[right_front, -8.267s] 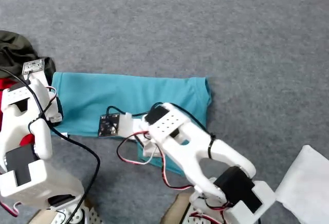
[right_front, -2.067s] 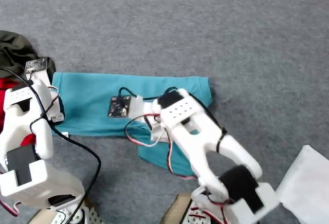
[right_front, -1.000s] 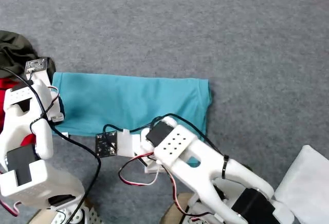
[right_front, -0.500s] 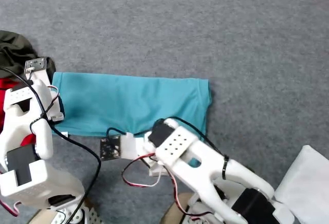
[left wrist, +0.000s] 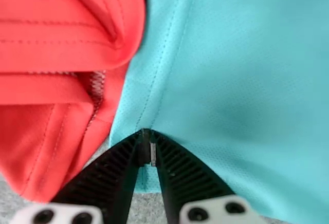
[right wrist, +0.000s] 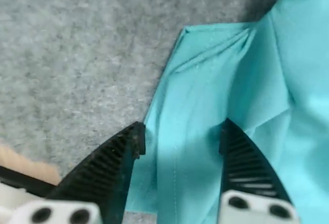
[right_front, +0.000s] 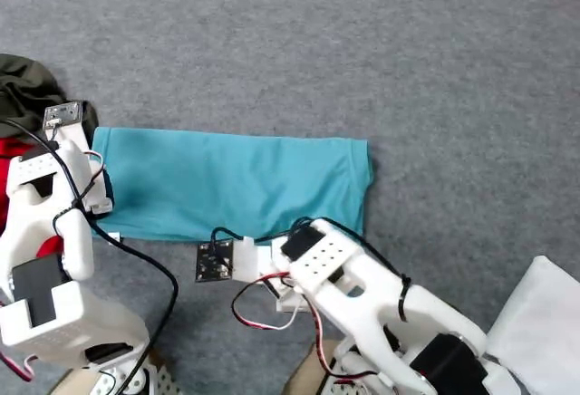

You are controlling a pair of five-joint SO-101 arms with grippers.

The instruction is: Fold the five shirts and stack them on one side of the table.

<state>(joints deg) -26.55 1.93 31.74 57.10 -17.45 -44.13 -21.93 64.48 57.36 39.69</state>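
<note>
A teal shirt (right_front: 227, 182) lies folded into a long band across the grey table (right_front: 408, 78). My left gripper (left wrist: 148, 143) is shut on its left edge, beside a red shirt (left wrist: 56, 54); from above this gripper (right_front: 100, 197) sits at the band's left end. My right arm (right_front: 362, 295) reaches over the band's front edge from the near side. The right gripper (right wrist: 180, 144) stands open, low over a loose teal flap (right wrist: 205, 111) at the cloth's corner, with one finger (right wrist: 121, 157) above bare table.
A dark olive shirt (right_front: 23, 87) and the red shirt (right_front: 14, 150) are heaped at the left edge. A white cloth (right_front: 544, 322) lies at the front right. Bare grey table stretches across the far half and the right.
The right arm has drawn back from over the teal shirt to its front edge, and its wrist has slid a little to the right in the last second. The left arm has kept still.
</note>
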